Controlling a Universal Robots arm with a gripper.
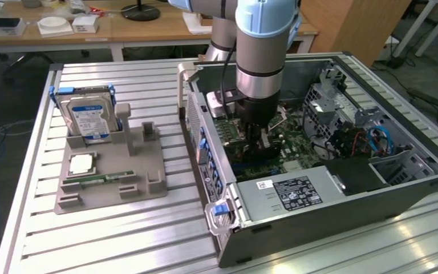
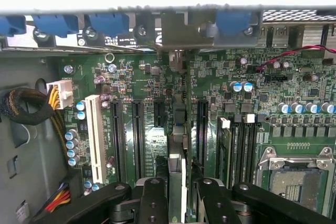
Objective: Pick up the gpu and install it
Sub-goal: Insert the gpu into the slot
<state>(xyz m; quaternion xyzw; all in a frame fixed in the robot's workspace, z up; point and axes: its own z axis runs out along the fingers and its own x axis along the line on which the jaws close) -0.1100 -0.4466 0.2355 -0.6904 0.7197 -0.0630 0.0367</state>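
Note:
My gripper [image 1: 262, 136] reaches down into the open computer case [image 1: 424, 171], over the green motherboard [image 1: 299, 140]. It is shut on the gpu [image 1: 255, 153], a thin dark card held on edge between the black fingers [image 2: 153, 203]. In the wrist view the gpu [image 2: 178, 129] runs edge-on away from my gripper [image 2: 178, 195], in line with the black expansion slots [image 2: 137, 135]. Its silvery end bracket [image 2: 174, 27] sits at the case's rear wall among blue clips. Whether the card's edge sits in a slot I cannot tell.
A grey fixture [image 1: 139, 188] on the slatted table at the exterior view's left holds a hard drive [image 1: 89, 117], a processor [image 1: 80, 164] and a green memory stick [image 1: 97, 178]. Inside the case are the power supply [image 1: 295, 194], cables [image 1: 364, 142] and an empty processor socket [image 2: 294, 182].

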